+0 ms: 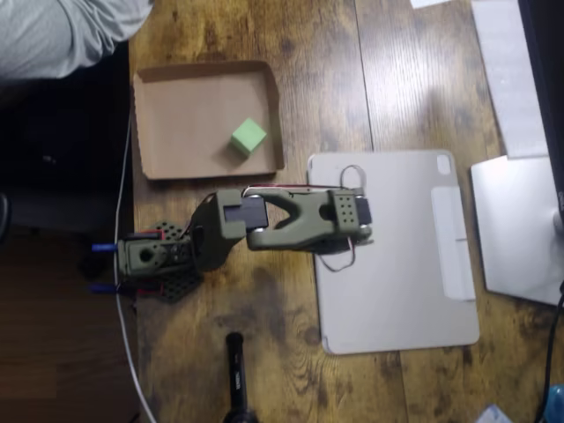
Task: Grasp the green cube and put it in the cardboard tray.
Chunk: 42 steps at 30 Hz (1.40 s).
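Overhead view: green cube sitting inside the cardboard tray, toward its right wall, flat on the tray floor, corners turned slightly off the tray's edges. Tray lying on the wooden bench, upper left, open side up. Olive-green arm folded just below the tray, base at the bench's left edge, upper links stretched right over the corner of a flat grey tablet cover. Not touching cube or tray. Gripper somewhere at the arm's right end, seen from above, fingers hidden under the body; spread or pressed together, cannot tell. Nothing visibly pinched. Thin wire loops showing beside the arm's right end over the cover. White cable running down the bench's left edge. Dark cylindrical object at bottom centre. Grey sleeve of a person in the top left corner. Silver monitor stand base at right.
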Each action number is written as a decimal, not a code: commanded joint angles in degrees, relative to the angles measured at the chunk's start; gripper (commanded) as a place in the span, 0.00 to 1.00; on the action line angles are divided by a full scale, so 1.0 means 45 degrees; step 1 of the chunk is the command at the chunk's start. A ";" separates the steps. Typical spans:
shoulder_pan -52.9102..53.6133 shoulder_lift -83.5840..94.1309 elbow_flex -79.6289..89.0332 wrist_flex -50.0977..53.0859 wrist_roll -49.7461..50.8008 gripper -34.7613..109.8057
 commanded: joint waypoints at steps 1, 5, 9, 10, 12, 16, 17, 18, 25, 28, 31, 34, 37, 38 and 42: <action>-0.0098 0.1504 0.0508 0.0020 0.0000 0.24; -0.0293 0.2324 0.0703 -0.0059 -0.0332 0.24; -0.0449 0.2676 0.0781 -0.0039 -0.0352 0.24; -0.0527 0.2734 0.0742 0.0117 -0.0410 0.24; -0.0703 0.2988 0.0762 0.0137 -0.0391 0.24; -0.0801 0.2891 0.0742 0.0137 -0.0371 0.24; -0.0762 0.2930 0.0742 0.0156 -0.0371 0.24; -0.0723 0.2988 0.0742 0.0156 -0.0391 0.24; -0.0645 0.3281 0.0801 0.0098 -0.0488 0.24; -0.0703 0.3223 0.0840 0.0059 -0.0488 0.24; -0.0703 0.3223 0.0840 0.0059 -0.0488 0.24; -0.0703 0.3223 0.0840 0.0059 -0.0488 0.24; -0.0703 0.3242 0.0840 0.0059 -0.0488 0.24; -0.0703 0.3223 0.0840 0.0059 -0.0488 0.24; -0.0723 0.3164 0.0840 0.0059 -0.0488 0.24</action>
